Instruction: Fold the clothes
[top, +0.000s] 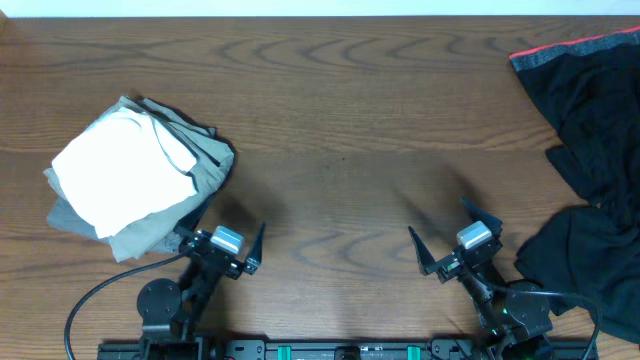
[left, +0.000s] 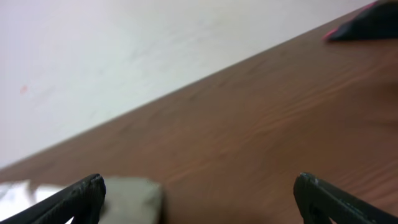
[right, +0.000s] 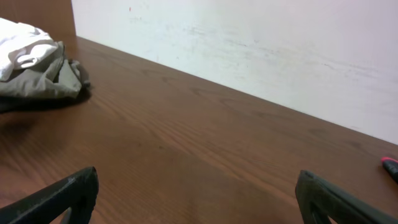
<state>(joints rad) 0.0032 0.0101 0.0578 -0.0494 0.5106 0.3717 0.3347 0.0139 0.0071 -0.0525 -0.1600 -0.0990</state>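
Overhead: we are finding left gripper (top: 221, 231), right gripper (top: 440, 221) gaping, empty.
Grasp: we are advising right gripper, just beside black garment (top: 575, 255), to pinch one hem layer.

Folded stack (top: 125, 180) at table left: white garment on grey. Unfolded black clothing (top: 590, 110), red-trimmed, heaped at the right edge. Left gripper (top: 220, 234) sits just beside the stack, right gripper (top: 445, 228) near the black heap; both jaws spread, holding nothing. Wooden table (top: 340, 110) between them.
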